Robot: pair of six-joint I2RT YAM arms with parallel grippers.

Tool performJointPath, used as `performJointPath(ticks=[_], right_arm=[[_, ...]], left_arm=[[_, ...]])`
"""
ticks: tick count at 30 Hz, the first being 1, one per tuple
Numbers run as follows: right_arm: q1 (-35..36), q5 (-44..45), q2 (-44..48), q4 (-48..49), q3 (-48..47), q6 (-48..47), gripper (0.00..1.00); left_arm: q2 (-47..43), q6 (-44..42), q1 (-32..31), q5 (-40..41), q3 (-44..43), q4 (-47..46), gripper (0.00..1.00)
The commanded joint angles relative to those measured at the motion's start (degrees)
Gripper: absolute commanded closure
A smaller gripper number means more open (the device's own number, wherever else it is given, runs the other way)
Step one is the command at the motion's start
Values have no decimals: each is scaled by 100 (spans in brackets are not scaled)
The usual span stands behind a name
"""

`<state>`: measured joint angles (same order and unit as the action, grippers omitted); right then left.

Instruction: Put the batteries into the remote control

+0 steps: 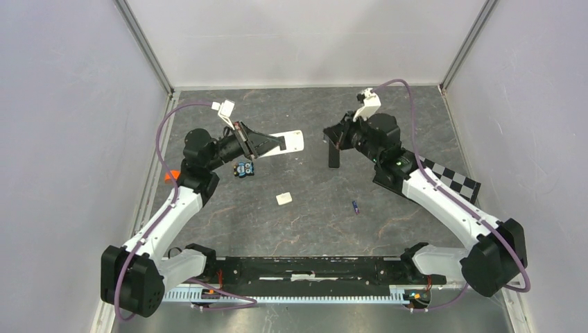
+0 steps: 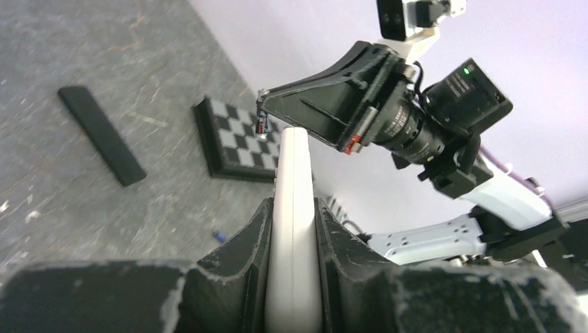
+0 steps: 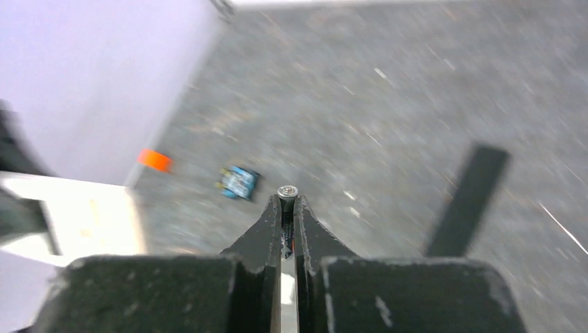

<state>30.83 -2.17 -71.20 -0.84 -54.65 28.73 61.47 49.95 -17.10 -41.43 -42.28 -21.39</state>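
Right jaws are clamped down tight on one battery (image 3: 288,191), with its silvery end poking out just past the tips. From the left wrist view, that battery hangs a little way off the far end of the white remote (image 2: 292,208). Not touching yet. Left jaws are squeezed onto the white remote's broad faces. A second battery (image 1: 355,207) lies loose on the counter (image 1: 312,229), well apart from both jaws. The black remote (image 1: 333,154) lies near the right jaws.
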Motion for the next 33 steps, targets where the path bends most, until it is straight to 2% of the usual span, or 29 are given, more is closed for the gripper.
performJointPath(ticks=[1,6,10,23,33], right_arm=[[327,-616,185,1518,-536,618,100],[452,-920,100,2090,-753,1151,100],[567,-949,-15,1994,-1005,1081,100],[906,-644,-242,1318,-1246,365,100],[959,-451,-241,1005,-1322,-142,100]], left_arm=[[55,1056,-4,106,9,-1348,98],[204,1412,-4,107,110,-1704,98],[267,1569,-4,176,103,-1813,98],[559,2415,-4,170,121,-2562,98],[587,2569,-4,197,83,-2704,98]])
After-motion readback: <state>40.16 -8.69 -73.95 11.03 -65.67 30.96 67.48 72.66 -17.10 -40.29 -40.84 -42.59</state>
